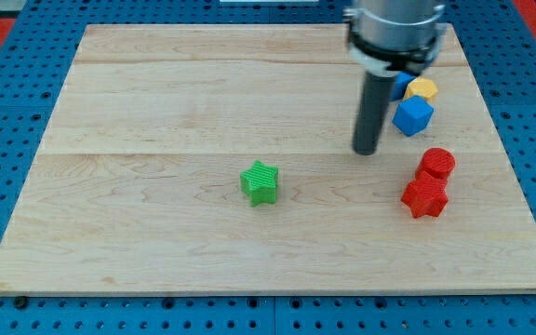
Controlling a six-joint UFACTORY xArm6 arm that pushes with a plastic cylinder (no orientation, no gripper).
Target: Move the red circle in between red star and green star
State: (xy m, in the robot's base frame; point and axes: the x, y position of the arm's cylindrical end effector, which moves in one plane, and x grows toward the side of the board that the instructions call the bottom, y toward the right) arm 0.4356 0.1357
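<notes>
Trouble spot is how tight that red pair sits. The red circle [436, 164] is touching the red star [424, 197], just above it and a bit toward the view's right, so you've basically got 2 blocks acting like 1. The green star [260, 182] is well apart, off to the view's left near the board's middle. My tip [366, 151] is a bare rod, nothing to open or close and nothing held; it sits free on the wooden board [156, 102], up-left of the red circle and not touching any block.

If you come in from that side, I'd guess you shove the circle further right, toward the edge. Go around too low and you clip the red star, which moves your target gap. Swinging round the top is risky too: the blue cube [412, 115], a yellow block [422, 89] and another blue block [400, 86] behind the rod are crowded right there, easy to bump.
</notes>
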